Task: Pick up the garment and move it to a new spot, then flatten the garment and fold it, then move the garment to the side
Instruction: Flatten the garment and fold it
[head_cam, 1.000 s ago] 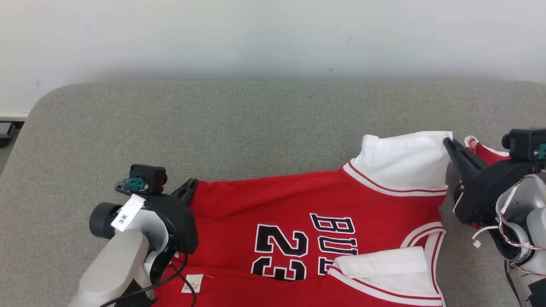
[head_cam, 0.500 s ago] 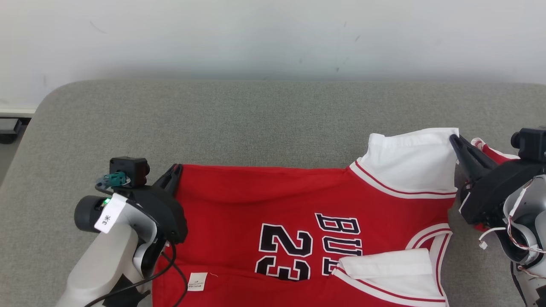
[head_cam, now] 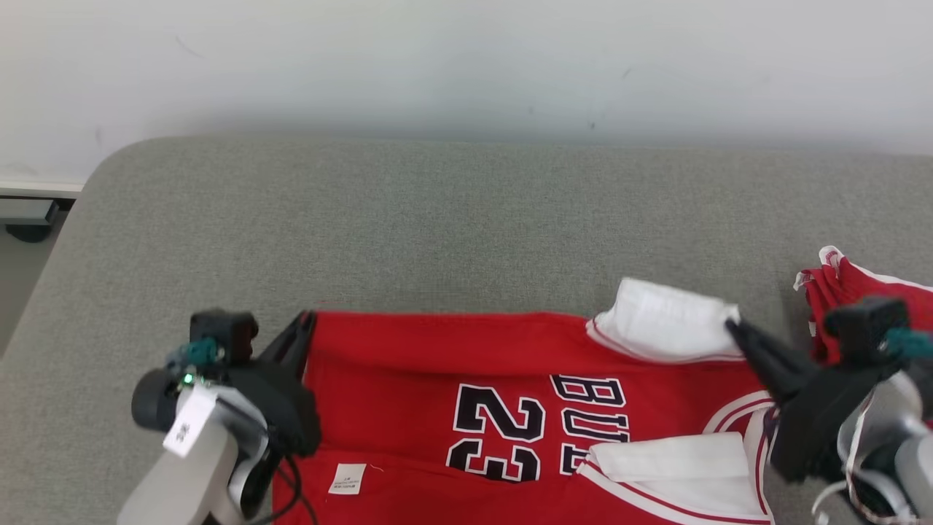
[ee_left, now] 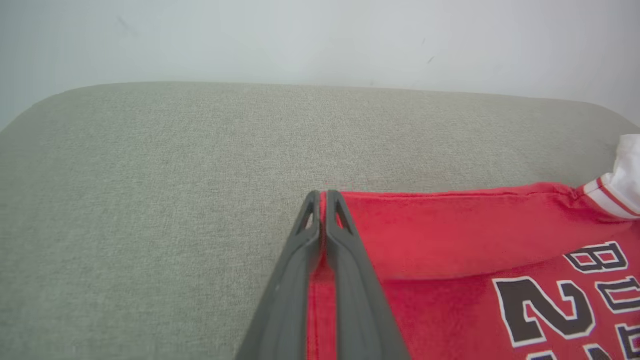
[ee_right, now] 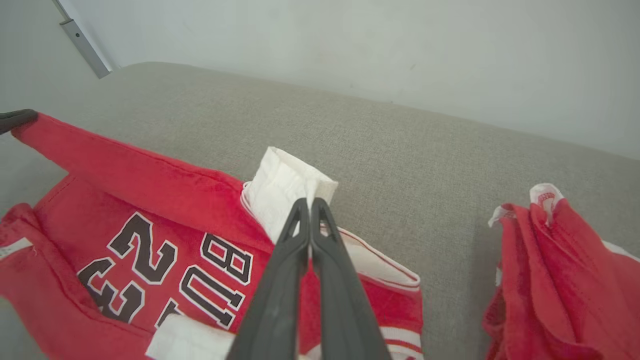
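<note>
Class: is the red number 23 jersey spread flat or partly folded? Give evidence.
Partly folded: the red jersey has its far edge doubled over, pinched by left gripper and right gripper.

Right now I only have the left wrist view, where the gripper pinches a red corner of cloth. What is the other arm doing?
Observer: The right gripper is shut on the white sleeve of the same jersey.
Operator: Is anything else on the surface?
Observer: Yes, a second red garment lies bunched to the right, apart from the jersey.
Operator: Any marking I can't see?
Observer: A small white label shows on the jersey's near left part.
</note>
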Robot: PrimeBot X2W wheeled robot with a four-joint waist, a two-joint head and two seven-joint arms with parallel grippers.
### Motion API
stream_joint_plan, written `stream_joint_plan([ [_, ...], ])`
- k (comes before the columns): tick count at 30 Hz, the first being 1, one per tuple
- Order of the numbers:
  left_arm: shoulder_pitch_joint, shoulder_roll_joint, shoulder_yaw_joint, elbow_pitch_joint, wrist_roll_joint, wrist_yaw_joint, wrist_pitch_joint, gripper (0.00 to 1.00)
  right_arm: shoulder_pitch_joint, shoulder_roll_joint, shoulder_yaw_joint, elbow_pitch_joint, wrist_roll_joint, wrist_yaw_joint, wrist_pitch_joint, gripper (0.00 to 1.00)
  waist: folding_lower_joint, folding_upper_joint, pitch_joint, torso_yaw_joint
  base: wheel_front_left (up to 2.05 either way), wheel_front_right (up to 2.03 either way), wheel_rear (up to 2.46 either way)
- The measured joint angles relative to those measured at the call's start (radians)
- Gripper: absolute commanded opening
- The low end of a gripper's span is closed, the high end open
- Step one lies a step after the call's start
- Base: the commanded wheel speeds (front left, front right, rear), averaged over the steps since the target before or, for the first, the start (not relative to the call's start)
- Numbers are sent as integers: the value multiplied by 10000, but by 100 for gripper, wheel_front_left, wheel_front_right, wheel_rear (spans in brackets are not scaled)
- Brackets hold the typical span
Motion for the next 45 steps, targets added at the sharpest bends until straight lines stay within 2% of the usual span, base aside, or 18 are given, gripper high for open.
stream_joint_plan([
  [7, 1109, 222, -136, -441, -15, -167, -502, 0, 949, -274, 512, -700, 301, 2, 113, 0, 0, 0, -217, -21, 0, 0, 0],
  [17, 2147, 548, -284, -1114, -295, -253, -1045, 0, 2521, -926, 571, -1233, 972, 4, 566, 0, -1, 0, -476, -95, 0, 0, 0],
  [28, 2625, 681, -267, -1327, -462, -267, -1143, 0, 2781, -1185, 642, -1459, 1141, 8, 989, 0, -1, 0, -554, -171, 0, 0, 0],
  [35, 2627, 857, 94, -1425, -637, -267, -1216, 0, 2913, -1367, 207, -1737, 1275, -17, 988, 0, -1, 0, -573, -161, 0, 0, 0],
  [45, 2661, 790, 100, -1421, -895, -267, -1225, 0, 3236, -1419, 50, -2004, 1331, -280, 1083, 0, 0, 0, -495, -227, 0, 0, 0],
])
